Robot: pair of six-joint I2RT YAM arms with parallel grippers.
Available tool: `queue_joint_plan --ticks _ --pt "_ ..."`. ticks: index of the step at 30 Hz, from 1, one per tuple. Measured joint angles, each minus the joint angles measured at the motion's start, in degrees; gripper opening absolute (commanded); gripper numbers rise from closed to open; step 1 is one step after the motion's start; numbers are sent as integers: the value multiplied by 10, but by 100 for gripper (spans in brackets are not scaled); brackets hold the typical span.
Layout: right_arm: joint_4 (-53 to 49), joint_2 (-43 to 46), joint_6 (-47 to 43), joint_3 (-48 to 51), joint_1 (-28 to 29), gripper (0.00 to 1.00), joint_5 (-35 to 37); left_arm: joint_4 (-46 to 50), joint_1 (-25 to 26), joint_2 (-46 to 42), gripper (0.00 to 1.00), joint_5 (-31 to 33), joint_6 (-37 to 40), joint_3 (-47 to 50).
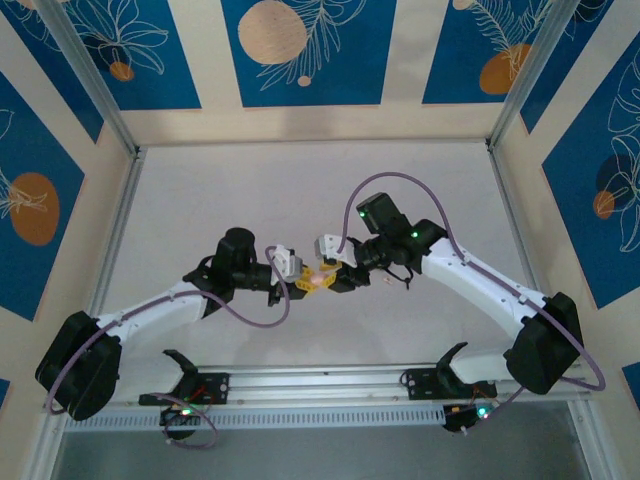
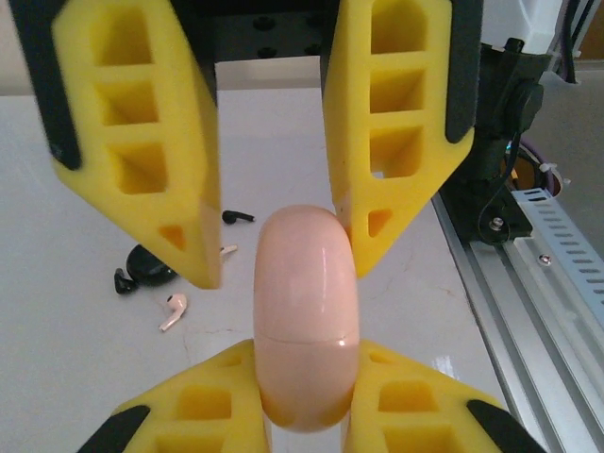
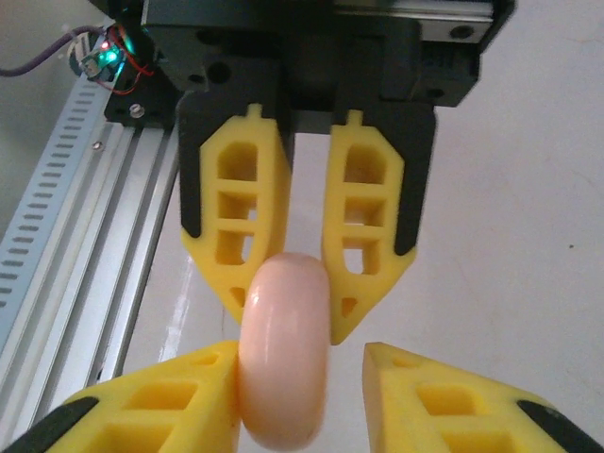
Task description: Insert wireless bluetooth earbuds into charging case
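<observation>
Found left gripper pinched on pink case, one finger flat against each side, low on the body. Found right gripper spread: one finger touching the case's upper half, the other finger standing clear of it with a gap between. Confirmed the same in the right wrist view. Recorded the case as held upright above the table, between the two grippers, well away from the rail.

Noted the case shut, seam running round its middle. Could not tell its contents.

Located two black earbuds on the table beyond the case, outside any container: one just past the right gripper's free finger, one touching or just beside a black disc. Logged a pink earbud lying near the disc, apart from it. Logged a second pale piece partly hidden behind the free finger; could not identify it. Could not judge whether the disc was open, its far edge being cut off by the same finger.
</observation>
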State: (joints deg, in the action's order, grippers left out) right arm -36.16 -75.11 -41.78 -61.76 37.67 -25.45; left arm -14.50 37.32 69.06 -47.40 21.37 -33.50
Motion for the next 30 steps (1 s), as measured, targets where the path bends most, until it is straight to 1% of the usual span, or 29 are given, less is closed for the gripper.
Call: queue_joint_plan --ticks 4,9,12,15,18,22,26,30 --pt "14 13 15 4 -17 39 1 0 0 0 16 10 0 0" --pt "48 20 38 6 -48 39 21 1 1 0 16 7 0 0" --pt "66 22 65 9 -66 39 30 0 2 0 16 5 0 0" --pt "83 30 117 14 -88 39 30 -2 3 0 17 9 -2 0" --pt "85 39 196 15 -118 39 39 -13 3 0 17 23 -5 5" --pt "44 34 326 8 -153 39 93 -19 3 3 17 43 -11 15" --pt "-28 -21 469 -20 -172 38 130 -22 3 12 17 57 -15 21" --pt "-59 -65 586 -2 -173 40 131 -22 3 16 17 62 -19 24"
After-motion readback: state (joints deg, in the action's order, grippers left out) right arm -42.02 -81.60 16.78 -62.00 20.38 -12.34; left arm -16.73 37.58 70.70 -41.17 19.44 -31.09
